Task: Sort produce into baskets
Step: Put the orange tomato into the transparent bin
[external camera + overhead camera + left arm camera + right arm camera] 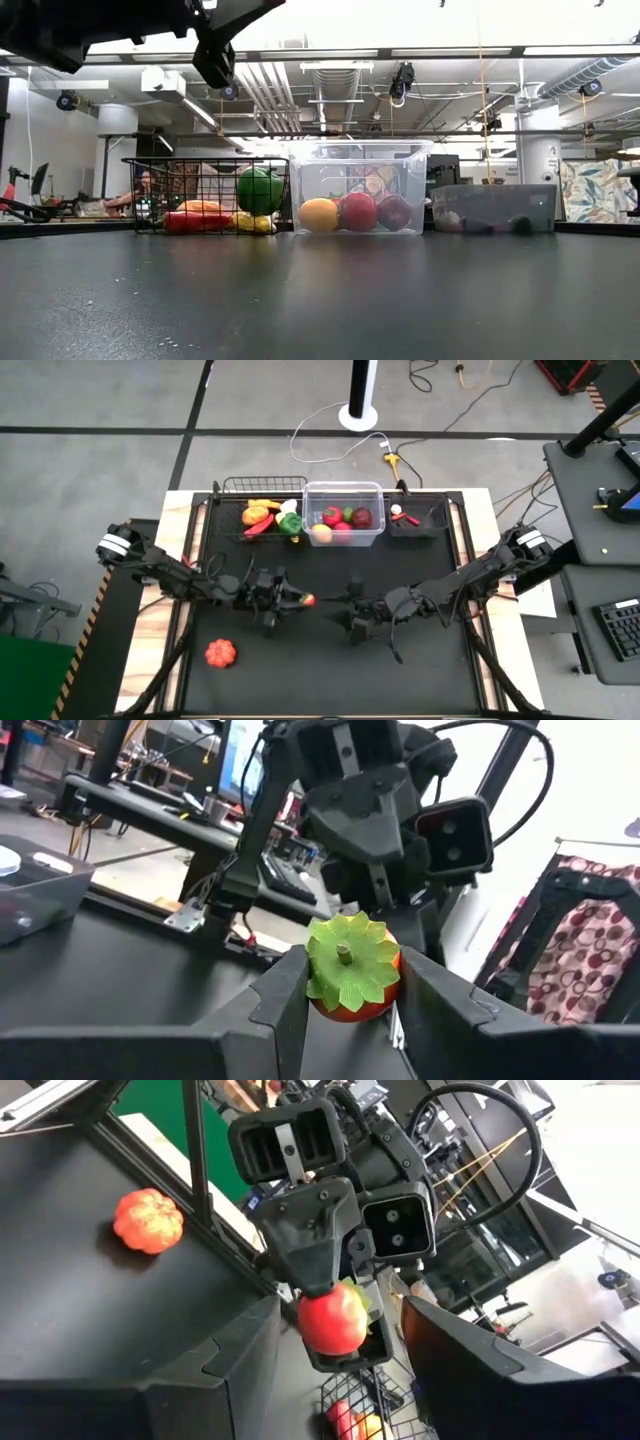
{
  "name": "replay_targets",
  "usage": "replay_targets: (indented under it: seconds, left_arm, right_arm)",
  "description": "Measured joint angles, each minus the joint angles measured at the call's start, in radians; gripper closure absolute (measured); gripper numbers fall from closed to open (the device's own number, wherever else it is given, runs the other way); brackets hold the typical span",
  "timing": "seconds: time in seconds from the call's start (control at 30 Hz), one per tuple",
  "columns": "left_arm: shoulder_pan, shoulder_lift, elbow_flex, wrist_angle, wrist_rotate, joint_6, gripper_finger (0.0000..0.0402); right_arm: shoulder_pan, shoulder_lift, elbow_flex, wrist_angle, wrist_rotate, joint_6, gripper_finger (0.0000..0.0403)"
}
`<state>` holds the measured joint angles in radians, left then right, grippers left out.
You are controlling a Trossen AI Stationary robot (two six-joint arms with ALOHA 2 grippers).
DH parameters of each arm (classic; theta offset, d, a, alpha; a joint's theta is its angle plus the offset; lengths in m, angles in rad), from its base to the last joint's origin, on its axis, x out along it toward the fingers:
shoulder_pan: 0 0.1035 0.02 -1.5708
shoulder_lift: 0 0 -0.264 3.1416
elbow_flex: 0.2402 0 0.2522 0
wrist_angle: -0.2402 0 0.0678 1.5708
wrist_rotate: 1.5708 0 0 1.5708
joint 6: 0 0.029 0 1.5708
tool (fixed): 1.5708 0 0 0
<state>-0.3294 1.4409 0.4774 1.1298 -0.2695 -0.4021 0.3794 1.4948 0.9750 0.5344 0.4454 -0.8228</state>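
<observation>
Table (430, 660): black mat; three containers along the far edge, both arms meeting over the middle.
Clear bin (343, 515): already holds red and yellow round fruit; by its contents it looks the likely home for the tomato.
Wire basket (262, 510): left of the bin, holding long and green items.
Dark tray (417, 520): right of the bin, a few small pieces inside.
Left gripper (300, 599): clenched on the tomato, lifted clear of the mat.
Right gripper (352, 606): fingers apart, holding nothing, facing the left gripper from close by.
Tomato (352, 980): between the left fingers, green leafy cap toward the wrist camera.
Pumpkin (220, 653): alone on the near left of the mat, unsorted.
Doing it well: keep the grip firm, carry the tomato high over the bin's rim, and release only once it is inside the walls.
</observation>
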Motion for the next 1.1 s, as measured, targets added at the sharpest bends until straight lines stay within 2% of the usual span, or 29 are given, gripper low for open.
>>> replay_targets:
  seconds: [0.13, 0.93, 1.1]
  left_arm:
    - [-0.001, 0.027, 0.005, 0.046, 0.000, 0.000, 0.0284]
    - [0.000, 0.138, 0.175, 0.006, 0.045, 0.080, 0.0284]
    - [0.002, 0.140, 0.167, 0.009, 0.046, 0.080, 0.0284]
  right_arm:
    - [0.000, 0.000, 0.000, -0.005, 0.000, 0.000, 0.0200]
    - [0.000, 0.000, 0.000, -0.013, 0.001, -0.011, 0.0200]
    - [0.000, 0.000, 0.000, -0.014, 0.001, -0.008, 0.0200]
